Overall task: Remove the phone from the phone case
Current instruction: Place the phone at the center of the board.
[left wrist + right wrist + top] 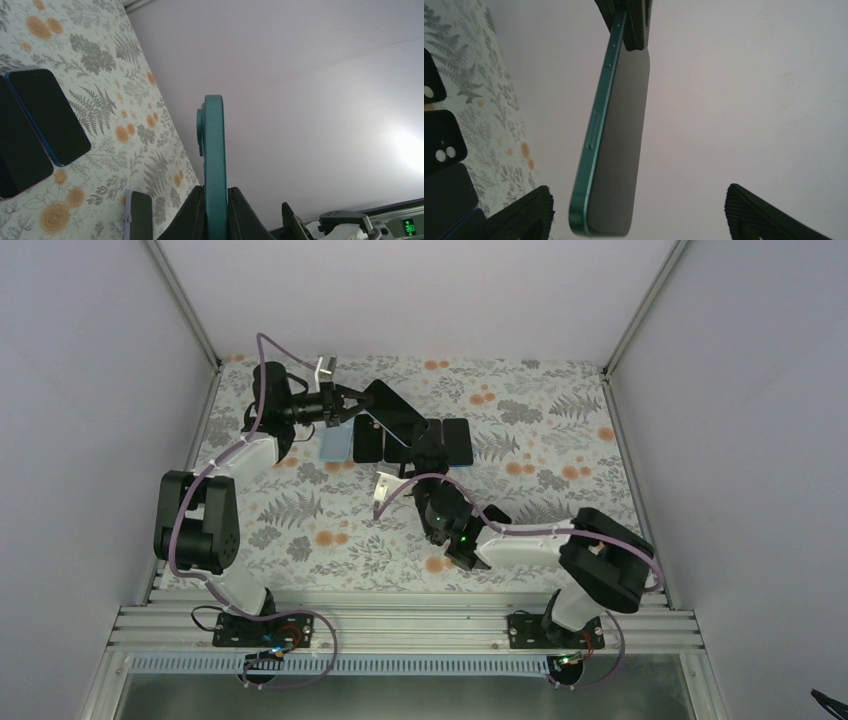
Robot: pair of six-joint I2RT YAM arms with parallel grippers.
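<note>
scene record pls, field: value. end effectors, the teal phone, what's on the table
left end effector: shut on one end of the teal phone, held off the table
right end effector: open, fingers either side of the phone's free end, not clamped
phone: dark screen, buttons along one edge
case on phone: none
table: floral cover
on table: dark phones or cases lying flat in a row, light blue item beside them
</note>
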